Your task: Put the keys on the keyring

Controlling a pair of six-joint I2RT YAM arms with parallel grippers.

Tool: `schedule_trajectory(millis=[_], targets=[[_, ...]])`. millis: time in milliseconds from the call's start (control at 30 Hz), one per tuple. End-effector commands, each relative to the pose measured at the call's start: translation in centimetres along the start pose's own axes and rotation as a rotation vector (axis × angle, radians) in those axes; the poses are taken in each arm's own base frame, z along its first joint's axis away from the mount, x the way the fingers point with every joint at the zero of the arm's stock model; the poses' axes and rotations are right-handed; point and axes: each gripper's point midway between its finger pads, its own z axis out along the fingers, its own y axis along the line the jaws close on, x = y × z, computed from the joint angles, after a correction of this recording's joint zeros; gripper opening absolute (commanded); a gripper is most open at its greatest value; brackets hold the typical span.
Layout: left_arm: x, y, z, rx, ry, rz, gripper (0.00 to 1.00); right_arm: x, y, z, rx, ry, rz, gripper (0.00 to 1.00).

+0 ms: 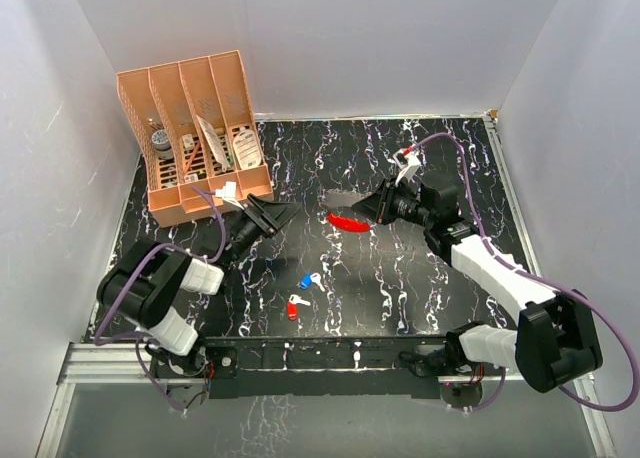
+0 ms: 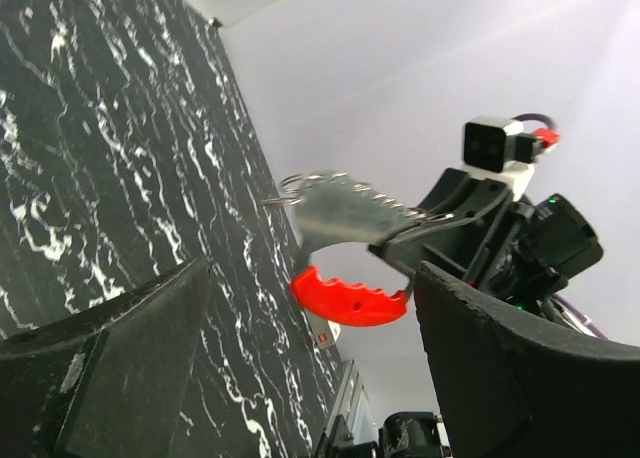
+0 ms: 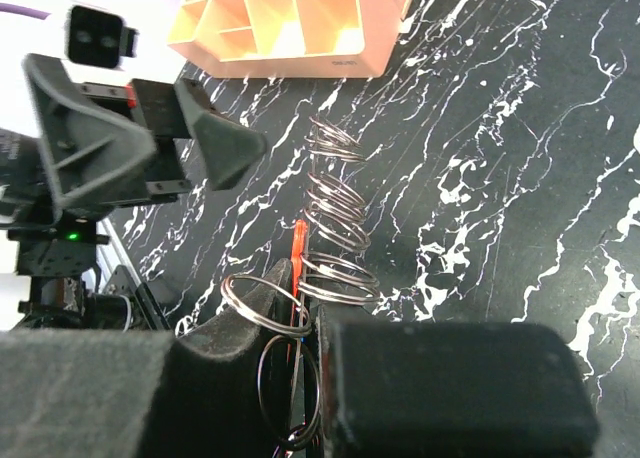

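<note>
Two keys, the blue-headed key [image 1: 309, 279] and the red-headed key [image 1: 294, 306], lie close together on your black marbled surface [image 1: 400, 278]. Your right fingers [image 3: 450, 378] are clamped on the keyring [image 2: 350, 300]. Your left fingers [image 2: 130, 358] stand apart, empty, facing it.

Left arm [image 1: 165, 283]: folded at the lower left of the top view, forearm reaching up and to the right. Left gripper [image 1: 272, 216]: jaws spread wide, tips pointing right toward the frame centre.

Right arm [image 1: 495, 273]: extended from the lower right, up and to the left. Right gripper [image 1: 374, 210]: jaws closed on the keyring [image 1: 347, 221], facing the left gripper, with the two grippers apart.
</note>
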Motion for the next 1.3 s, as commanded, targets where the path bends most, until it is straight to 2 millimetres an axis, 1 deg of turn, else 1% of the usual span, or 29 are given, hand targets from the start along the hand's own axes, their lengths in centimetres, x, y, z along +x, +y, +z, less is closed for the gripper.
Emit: schedule_trajectory(millis=[0,167,433,733,900,1267], targets=[[-0.1,-1.9,0.4,0.126,0.006,-0.018,0.81,-2.2,2.5,-0.7,-0.090,-0.065,-0.086,0.00],[0.5,-1.6,0.8,0.153,0.038,-0.048,0.80,-2.4,3.4,-1.1,-0.125,-0.068,-0.103,0.00],[0.0,-3.0,1.0,0.192,0.031,-0.043,0.80,-2.1,4.5,-1.5,-0.187,-0.059,-0.116,0.00],[-0.3,-4.0,1.5,0.224,0.034,-0.053,0.80,-1.6,5.3,-1.2,-0.259,-0.036,-0.104,0.00],[-0.8,-4.9,1.7,0.245,0.022,-0.053,0.80,-1.4,5.4,-0.9,-0.280,-0.026,-0.094,0.00],[-1.8,-6.8,2.0,0.296,-0.002,-0.055,0.79,-0.7,4.9,-0.1,-0.282,-0.011,-0.070,0.00]])
